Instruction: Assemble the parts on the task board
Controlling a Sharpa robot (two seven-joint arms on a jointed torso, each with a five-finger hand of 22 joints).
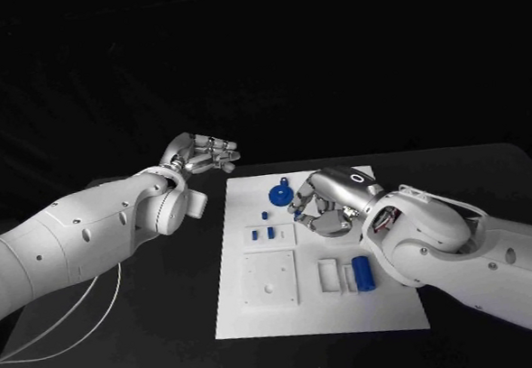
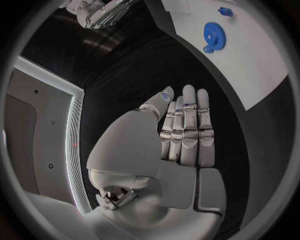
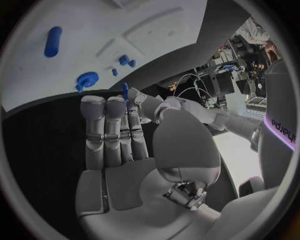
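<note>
The white task board (image 1: 322,318) lies mid-table. On it are a blue gear (image 1: 279,192) at the far end, two small blue pieces (image 1: 262,234) in a recess, a tiny blue piece (image 1: 264,213), and a blue cylinder (image 1: 362,273) on the right. My right hand (image 1: 327,202) hovers over the board's far right part, beside the gear. In the right wrist view a thin blue pin (image 3: 125,91) stands pinched between its thumb and a fingertip. My left hand (image 1: 203,153) is raised beyond the board's far left corner, fingers (image 2: 187,125) straight and side by side, holding nothing.
A white square plate (image 1: 269,279) and narrow white slots (image 1: 328,276) sit in the board's near half. A white cable (image 1: 62,332) trails over the black table on the left. The left wrist view shows the gear (image 2: 214,35) and one small piece (image 2: 225,11) on the board (image 2: 256,65).
</note>
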